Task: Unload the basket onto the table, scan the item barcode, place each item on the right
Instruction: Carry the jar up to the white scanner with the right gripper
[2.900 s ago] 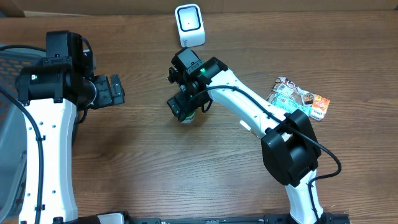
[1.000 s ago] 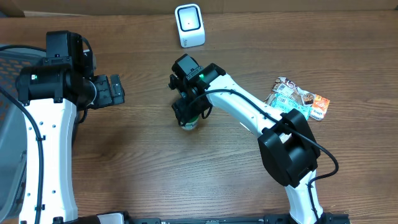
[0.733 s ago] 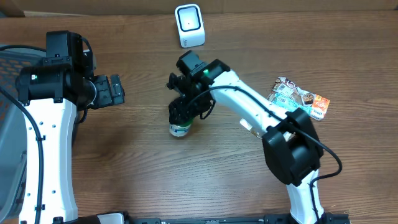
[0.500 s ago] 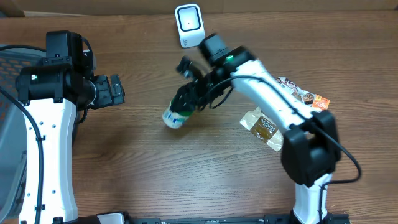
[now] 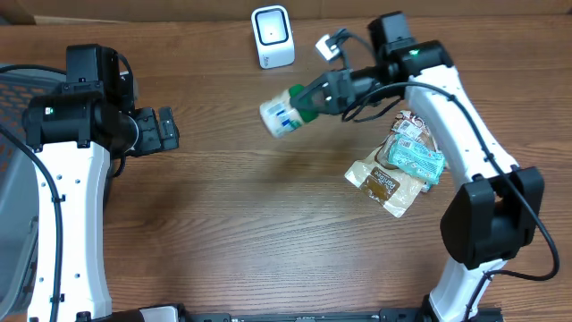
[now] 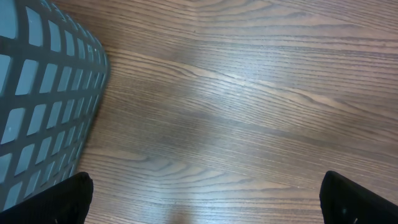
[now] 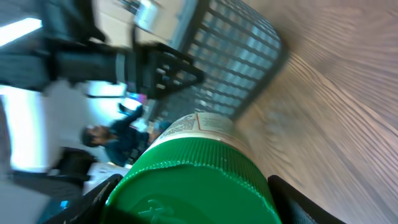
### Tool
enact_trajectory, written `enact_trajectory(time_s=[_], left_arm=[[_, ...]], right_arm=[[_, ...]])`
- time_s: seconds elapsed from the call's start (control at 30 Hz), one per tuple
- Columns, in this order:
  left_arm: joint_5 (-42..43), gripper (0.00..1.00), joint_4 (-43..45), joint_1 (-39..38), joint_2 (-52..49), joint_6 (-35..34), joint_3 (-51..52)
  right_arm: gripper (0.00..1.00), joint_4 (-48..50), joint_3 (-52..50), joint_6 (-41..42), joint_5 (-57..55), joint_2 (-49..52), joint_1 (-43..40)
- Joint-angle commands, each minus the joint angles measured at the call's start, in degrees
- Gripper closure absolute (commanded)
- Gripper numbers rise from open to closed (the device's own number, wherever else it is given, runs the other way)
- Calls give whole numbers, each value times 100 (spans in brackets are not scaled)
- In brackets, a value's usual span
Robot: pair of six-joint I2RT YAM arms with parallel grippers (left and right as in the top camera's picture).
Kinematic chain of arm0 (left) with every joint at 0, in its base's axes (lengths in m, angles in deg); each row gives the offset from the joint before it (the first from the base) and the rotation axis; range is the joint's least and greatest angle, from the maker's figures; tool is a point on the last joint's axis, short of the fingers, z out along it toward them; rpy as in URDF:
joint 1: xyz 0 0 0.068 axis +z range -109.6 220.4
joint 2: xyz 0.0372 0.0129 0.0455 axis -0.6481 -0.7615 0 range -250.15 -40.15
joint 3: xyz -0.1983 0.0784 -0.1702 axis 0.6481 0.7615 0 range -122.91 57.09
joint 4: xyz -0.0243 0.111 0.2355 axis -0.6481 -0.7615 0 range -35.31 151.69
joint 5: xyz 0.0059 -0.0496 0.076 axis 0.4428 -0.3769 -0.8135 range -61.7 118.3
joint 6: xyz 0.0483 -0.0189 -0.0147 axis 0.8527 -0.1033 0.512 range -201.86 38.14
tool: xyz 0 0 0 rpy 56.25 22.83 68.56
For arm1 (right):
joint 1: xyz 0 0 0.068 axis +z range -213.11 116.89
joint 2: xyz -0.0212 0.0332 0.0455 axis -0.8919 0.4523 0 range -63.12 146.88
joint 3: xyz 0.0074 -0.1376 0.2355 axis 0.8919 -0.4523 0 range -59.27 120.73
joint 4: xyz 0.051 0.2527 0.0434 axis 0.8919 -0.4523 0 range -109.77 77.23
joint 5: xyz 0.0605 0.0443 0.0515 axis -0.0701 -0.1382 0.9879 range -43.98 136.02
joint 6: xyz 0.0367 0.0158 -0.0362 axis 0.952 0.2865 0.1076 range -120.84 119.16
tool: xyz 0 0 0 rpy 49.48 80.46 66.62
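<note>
Overhead: the right pincer (image 5: 315, 97) grips a bottle (image 5: 282, 114) by its green cap (image 5: 302, 101). The bottle lies sideways, apparently lifted off the table (image 5: 268, 233), w/ its white labelled body sticking straight out ahead of the fingertips. The scanner (image 5: 273, 36) stands near the bottle's far end but apart from it, off to one side of the pincer's line. Packets (image 5: 402, 165) lie behind the pincer, beside its arm. The left pincer (image 5: 161, 130) is spread wide w/ nothing btwn its jaws, well apart from the bottle, and a basket (image 5: 11, 134) sits behind it.

Left wrist: the fingers (image 6: 62, 199) show at the lower corners, far apart, w/ only bare table (image 6: 249, 112) ahead and the basket (image 6: 43, 93) off to one side.

Right wrist: the cap (image 7: 193, 180) fills the gap btwn the fingers (image 7: 305, 205), one jaw on each side. The label edge shows just past the cap, and the basket (image 7: 236, 56) is blurred beyond.
</note>
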Motion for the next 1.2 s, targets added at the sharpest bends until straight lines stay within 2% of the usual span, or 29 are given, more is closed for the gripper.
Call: enact_trajectory(time_s=[0.0, 0.53, 0.67, 0.83, 0.97, 1.17], left_arm=[[50, 1, 9, 26, -9, 44, -48], [50, 0, 9, 26, -9, 44, -48], [50, 0, 9, 26, -9, 44, -48], [50, 1, 9, 26, -9, 44, -48], [50, 1, 9, 26, -9, 44, -48], [52, 0, 9, 26, -9, 44, -48]], right_arm=[[48, 9, 212, -66, 914, -264, -195], [48, -74, 212, -221, 540, -264, -199], [48, -98, 210, -216, -164, -264, 17], [50, -201, 179, -181, -2234, -260, 715], [52, -203, 179, -131, -4533, -256, 1410], [51, 382, 85, 612, -7746, -85, 2245]])
